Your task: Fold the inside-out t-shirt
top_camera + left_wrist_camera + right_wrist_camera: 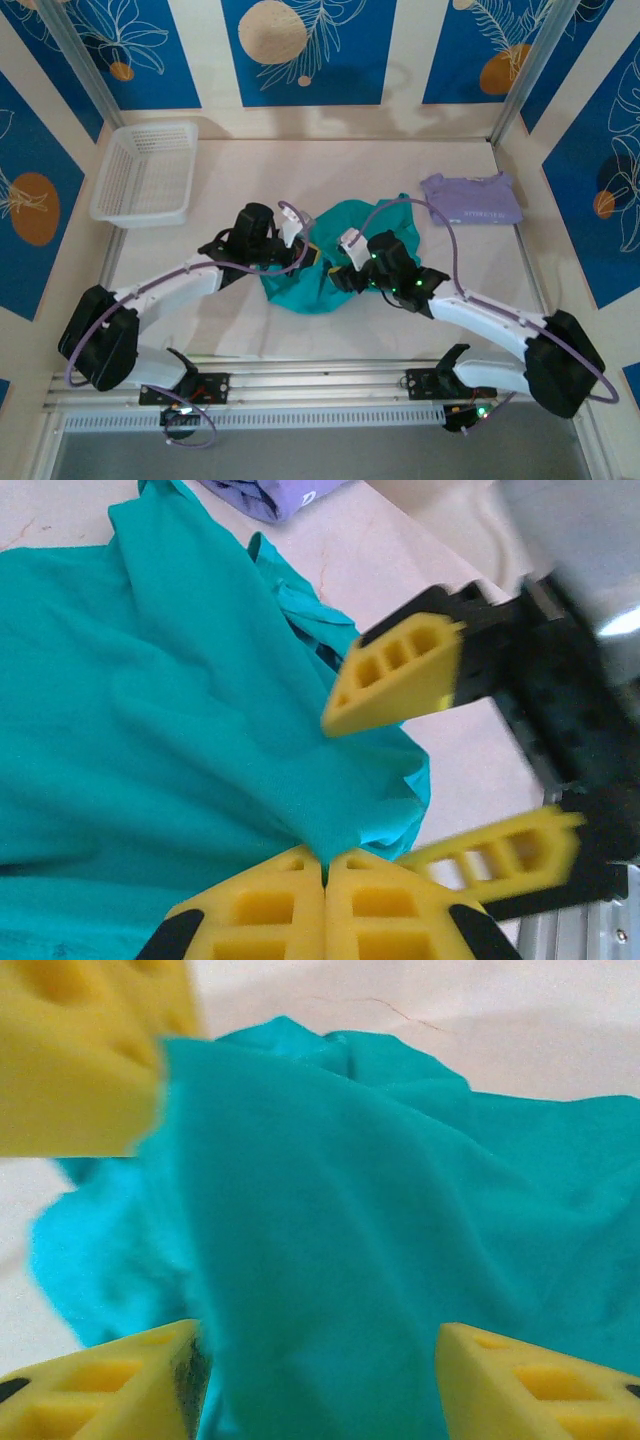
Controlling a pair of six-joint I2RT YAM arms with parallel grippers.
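Note:
The inside-out t-shirt (335, 232) is a crumpled teal heap in the middle of the table, between the two arms. My left gripper (325, 868) is shut, pinching a fold of the t-shirt (150, 710) between its yellow fingertips. It meets the heap from the left (310, 257). My right gripper (320, 1380) is open, its yellow fingers (110, 1385) standing wide apart on either side of a ridge of teal cloth (330, 1230). In the left wrist view the right gripper (365, 795) shows its spread fingers (395, 675) at the cloth's right edge. No print shows.
A folded pale lavender shirt (470, 199) lies at the back right, its corner in the left wrist view (270, 495). A white mesh basket (145, 172) stands at the back left. Blue-patterned walls close in the table (250, 170), and a metal rail (320, 385) runs along its near edge.

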